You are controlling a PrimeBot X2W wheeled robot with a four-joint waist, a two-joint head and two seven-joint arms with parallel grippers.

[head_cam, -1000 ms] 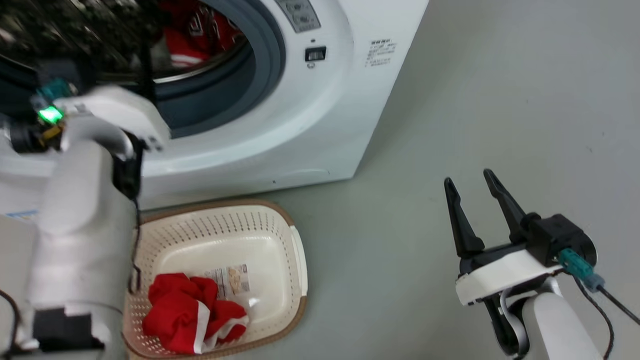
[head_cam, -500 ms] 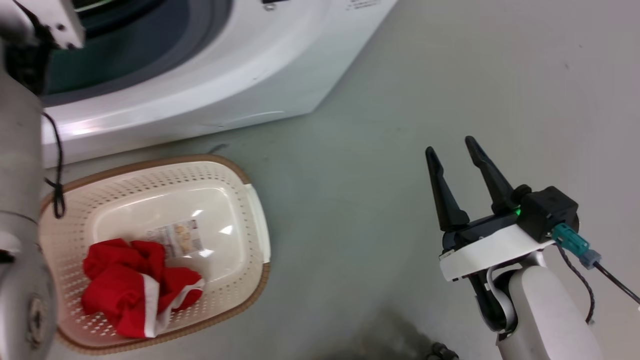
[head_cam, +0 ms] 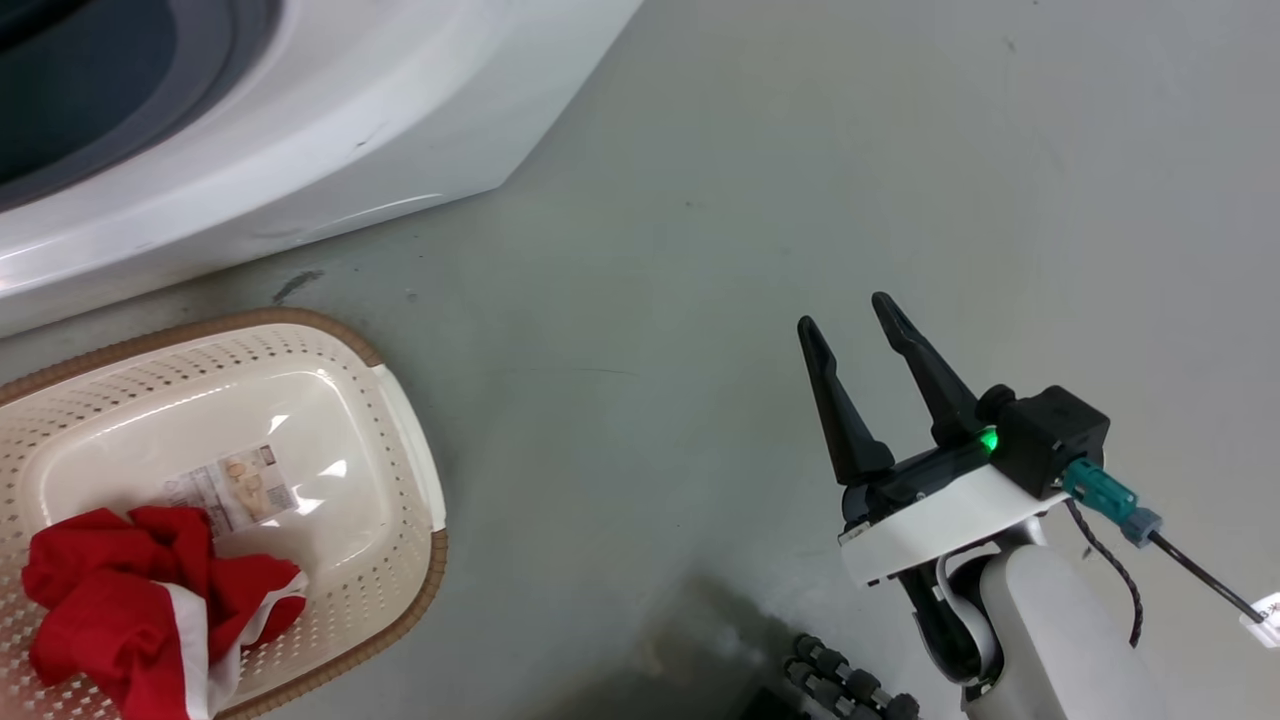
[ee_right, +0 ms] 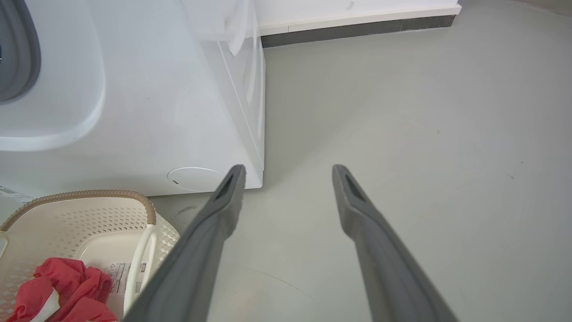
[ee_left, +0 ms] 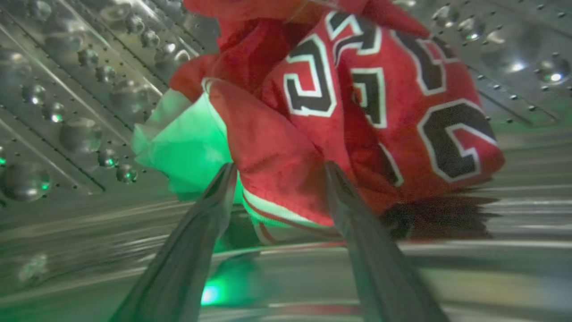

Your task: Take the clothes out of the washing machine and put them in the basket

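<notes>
Grey smooth floor (head_cam: 700, 200) carries, at far left, the large white front-loading washing machine (head_cam: 350, 130); in its shiny perforated steel drum (ee_left: 67, 89) lies a crumpled bright red jersey with white-edged dark lettering (ee_left: 357, 112), and the left gripper (ee_left: 280, 167) is spread wide with one fold of that jersey between its fingertips. Just in front of the machine stands the cream-white perforated plastic basket with a brown rim (head_cam: 200, 350), a second red-and-white garment (head_cam: 110, 600) bunched at one end beside the bottom label (head_cam: 230, 490). Well to the right, the right gripper (head_cam: 843, 312) hovers over bare floor, fingers wide apart and empty.
</notes>
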